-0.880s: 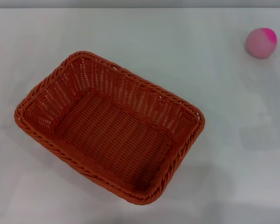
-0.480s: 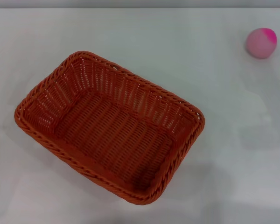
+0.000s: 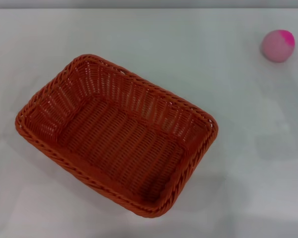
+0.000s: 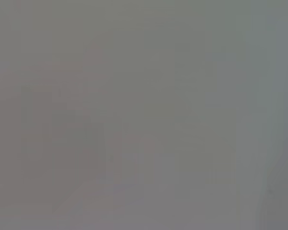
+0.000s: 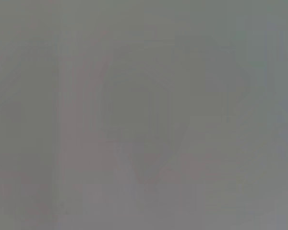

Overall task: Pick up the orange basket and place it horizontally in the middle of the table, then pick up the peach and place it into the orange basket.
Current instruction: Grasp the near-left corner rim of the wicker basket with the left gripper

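The orange basket [image 3: 116, 134] lies on the white table [image 3: 188, 49], left of centre in the head view, turned diagonally with its long side running from far left to near right. It holds nothing. The peach [image 3: 277, 45], pale pink with a magenta patch, rests on the table at the far right, well apart from the basket. Neither gripper shows in the head view. Both wrist views show only a plain grey surface with faint shadows.
The table's far edge [image 3: 149, 8] runs along the top of the head view. Bare tabletop lies between the basket and the peach and along the right side.
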Controlling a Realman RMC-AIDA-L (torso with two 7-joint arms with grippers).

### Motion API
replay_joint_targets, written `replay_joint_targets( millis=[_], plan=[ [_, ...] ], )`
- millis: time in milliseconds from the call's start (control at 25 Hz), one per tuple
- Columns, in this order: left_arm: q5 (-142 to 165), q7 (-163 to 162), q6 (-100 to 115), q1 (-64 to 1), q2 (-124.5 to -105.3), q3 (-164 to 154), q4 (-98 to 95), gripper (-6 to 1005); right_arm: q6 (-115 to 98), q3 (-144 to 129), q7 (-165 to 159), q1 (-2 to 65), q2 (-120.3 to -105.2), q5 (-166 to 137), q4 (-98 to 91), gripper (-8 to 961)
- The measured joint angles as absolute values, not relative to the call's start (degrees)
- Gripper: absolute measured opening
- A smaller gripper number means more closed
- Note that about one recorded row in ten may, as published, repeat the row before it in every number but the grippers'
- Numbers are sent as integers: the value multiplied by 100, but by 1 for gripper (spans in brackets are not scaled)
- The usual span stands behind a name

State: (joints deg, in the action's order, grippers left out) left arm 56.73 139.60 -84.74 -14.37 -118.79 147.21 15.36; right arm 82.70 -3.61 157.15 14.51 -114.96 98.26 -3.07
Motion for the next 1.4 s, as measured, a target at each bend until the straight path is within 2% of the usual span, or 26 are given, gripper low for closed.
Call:
replay_joint_targets(
  millis=[400, 880, 1000, 1240, 1400],
  plan=[
    [6219, 12750, -8554, -1077, -11882, 14713, 2643, 697, 8197, -360, 15715, 1486, -11496, 9826, -315, 827],
    [8650, 8532, -8527, -1036, -11831, 14769, 5888, 686, 8157, -360, 15715, 1552, -11496, 9826, -359, 827],
    [9492, 7313, -8658, -1259, -11705, 14737, 6648, 684, 8169, -360, 15715, 1560, -11496, 9830, -360, 827],
    [11301, 5497, -9515, -2300, -11121, 14777, 6921, 678, 8183, -361, 15715, 1553, -11496, 9835, -361, 827],
    [12545, 5035, -9882, -2977, -10972, 14737, 6930, 674, 8190, -360, 15715, 1555, -11496, 9836, -361, 827]
  ],
)
